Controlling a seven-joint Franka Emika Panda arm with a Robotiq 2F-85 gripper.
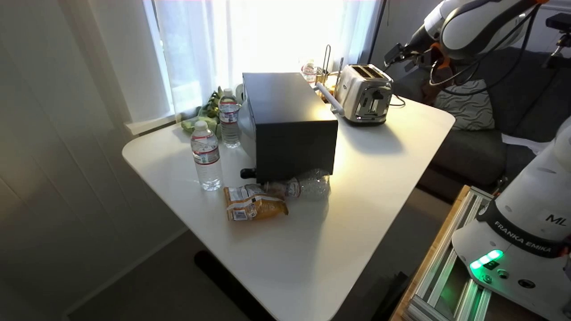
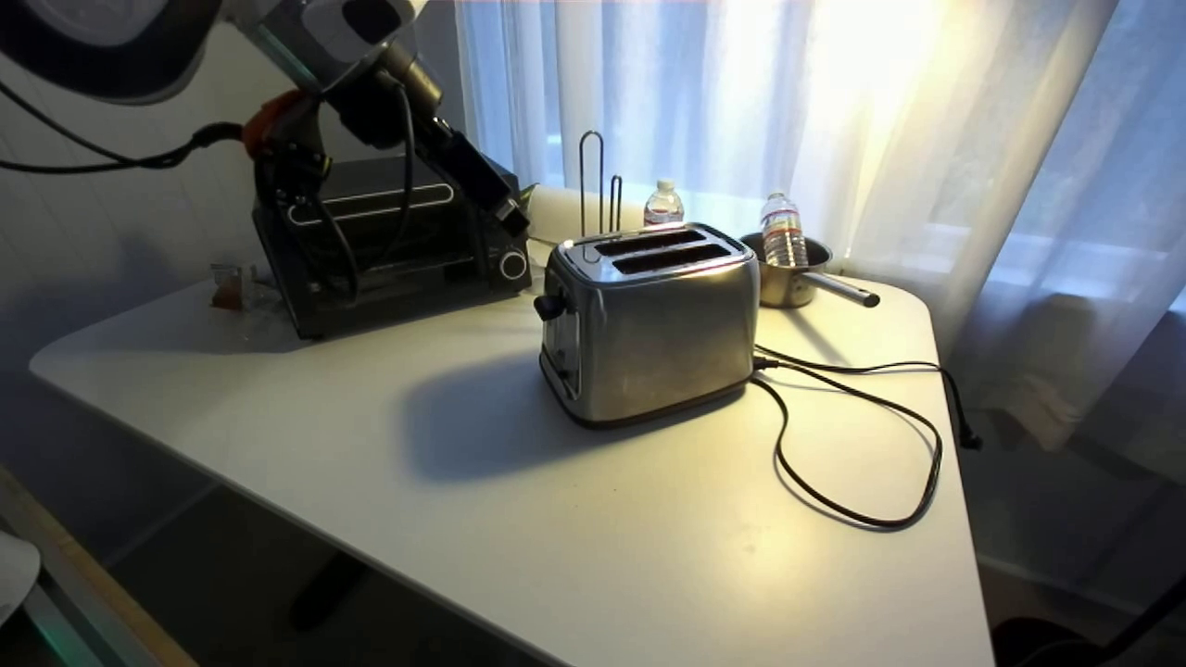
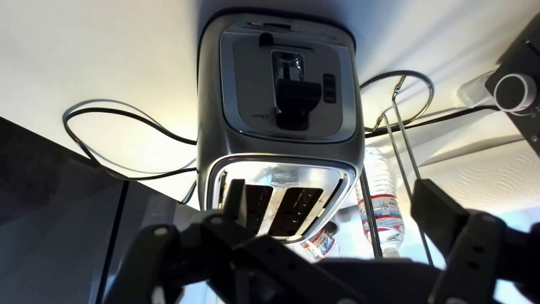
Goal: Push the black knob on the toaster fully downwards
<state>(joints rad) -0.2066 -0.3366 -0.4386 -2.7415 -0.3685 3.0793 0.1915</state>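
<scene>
The silver toaster (image 1: 361, 96) stands on the white table, also seen in an exterior view (image 2: 667, 338) and in the wrist view (image 3: 211, 105). The black knob (image 2: 548, 308) juts from its narrow end face, close to the top edge. In the wrist view, which is upside down, the knob (image 3: 298, 95) sits at the upper end of its slot. My gripper (image 3: 333, 202) is open and empty, its fingers wide apart. In an exterior view the gripper (image 1: 401, 61) is higher than the toaster's top. It does not touch the knob.
A large black toaster oven (image 1: 290, 133) stands near the knob side, also in an exterior view (image 2: 389, 250). A wire holder (image 2: 593, 181), a pot (image 2: 788, 287) with a bottle, and a power cord (image 2: 927, 463) are around the toaster. Bottles (image 1: 207, 156) and an orange packet (image 1: 254, 205) lie beyond the oven.
</scene>
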